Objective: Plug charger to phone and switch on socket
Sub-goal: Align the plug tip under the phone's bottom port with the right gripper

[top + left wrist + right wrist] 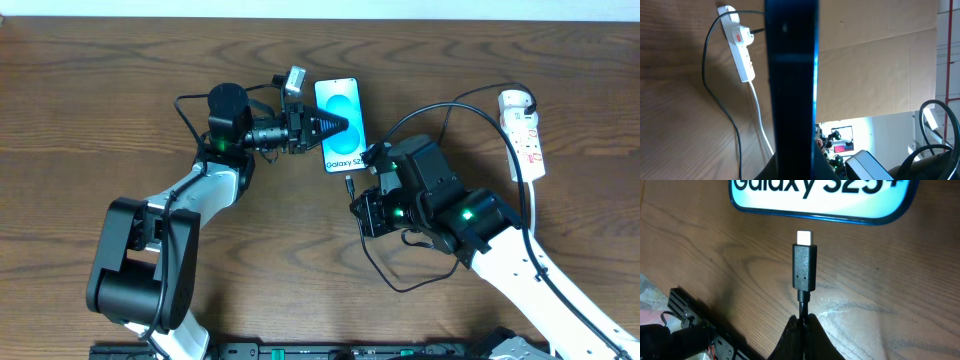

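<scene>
The phone [340, 118] is held up above the table, near its middle, its blue screen lit and reading "Galaxy S25". My left gripper [342, 125] reaches in from the left and is shut on the phone, which appears edge-on as a dark bar [791, 75] in the left wrist view. Just below the phone's bottom edge [820, 202], my right gripper [804, 322] is shut on the charger cable right behind its black plug [804, 267]. The plug's silver tip [804, 237] points at the phone, a short gap away. The white socket strip [524, 130] with red markings lies at the far right.
The black cable [400, 285] loops from the socket [739, 47] across the table and under my right arm. A white cord [530, 205] runs down from the strip. A cardboard wall [880, 60] stands behind the table.
</scene>
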`<state>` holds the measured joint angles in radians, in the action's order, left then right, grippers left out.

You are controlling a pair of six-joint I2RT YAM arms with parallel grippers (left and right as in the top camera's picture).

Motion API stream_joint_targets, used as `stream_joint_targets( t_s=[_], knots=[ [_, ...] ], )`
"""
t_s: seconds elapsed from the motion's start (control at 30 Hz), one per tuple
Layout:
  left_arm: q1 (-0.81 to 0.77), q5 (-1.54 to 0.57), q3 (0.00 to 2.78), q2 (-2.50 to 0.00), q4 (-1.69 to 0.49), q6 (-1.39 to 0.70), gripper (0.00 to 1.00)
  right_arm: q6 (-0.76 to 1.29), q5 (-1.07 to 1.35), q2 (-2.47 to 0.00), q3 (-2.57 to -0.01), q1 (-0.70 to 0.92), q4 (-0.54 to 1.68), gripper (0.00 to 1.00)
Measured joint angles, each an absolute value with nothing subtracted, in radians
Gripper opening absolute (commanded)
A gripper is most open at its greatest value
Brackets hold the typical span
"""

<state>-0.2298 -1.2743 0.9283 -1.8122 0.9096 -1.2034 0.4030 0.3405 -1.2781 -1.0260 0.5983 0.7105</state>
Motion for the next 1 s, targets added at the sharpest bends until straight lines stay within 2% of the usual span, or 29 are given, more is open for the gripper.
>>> stream_joint_targets(
  t_s=[1.0],
  knots=[
    [-0.230,-1.274,0.928,-1.812,0.898,-1.177,0.08,0.413,0.342,-1.272,-1.026,0.598,0.688,0.01]
  ],
)
